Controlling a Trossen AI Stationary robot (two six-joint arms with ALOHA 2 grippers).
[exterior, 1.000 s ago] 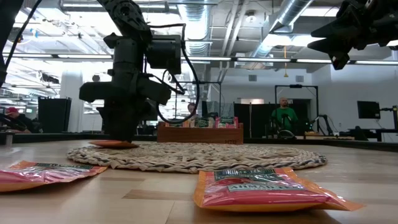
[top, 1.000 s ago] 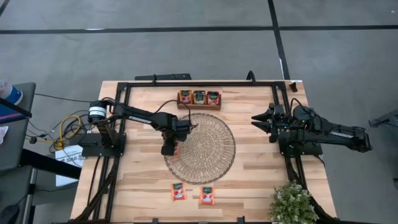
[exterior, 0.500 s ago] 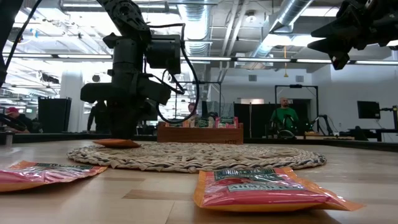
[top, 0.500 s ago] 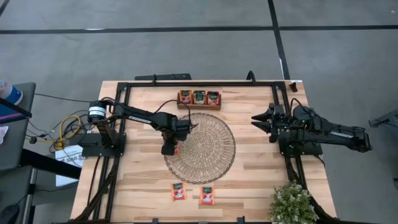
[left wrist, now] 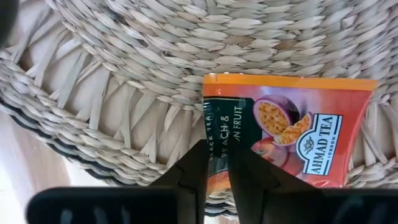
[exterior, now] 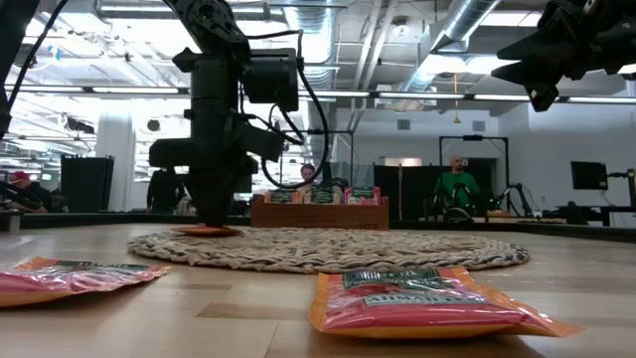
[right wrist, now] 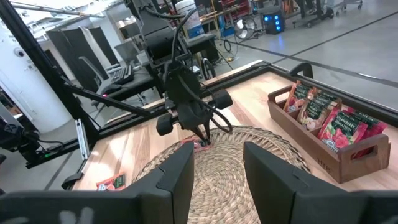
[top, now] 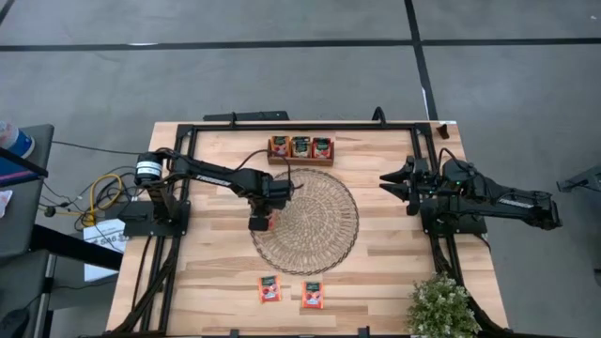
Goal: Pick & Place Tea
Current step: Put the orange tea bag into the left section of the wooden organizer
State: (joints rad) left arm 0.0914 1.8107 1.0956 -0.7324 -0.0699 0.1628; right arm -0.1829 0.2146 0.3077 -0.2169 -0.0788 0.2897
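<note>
Item one, as I log it from my station: an orange tea sachet (left wrist: 287,132), flat and square, with dark lettering and a passion-fruit picture at its centre. It lies on the left part of the round woven mat (top: 319,230), and my left gripper (left wrist: 216,163) is closing on its edge, fingers still slightly apart, pointing straight down from above.

Item two: two red-orange sachets (top: 269,288) (top: 312,295) lie flat side by side on the bare wood near the front edge of the table (top: 385,272).

Item three: a wooden tray (top: 300,149) at the far edge, just beyond the mat, with sachets standing upright in its compartments.

Change since a second ago: the left gripper and its sachet sit slightly further right, and the mat has shifted right with them. The front sachets, tray and right arm are unchanged.

Item four: my right gripper (top: 392,180) hangs high over the right side of the table, fingers spread, holding nothing.

Clearances: open mat lies to the right of the first sachet; bare wood runs between mat and front sachets. A potted plant (top: 441,305) stands at the near right corner.
</note>
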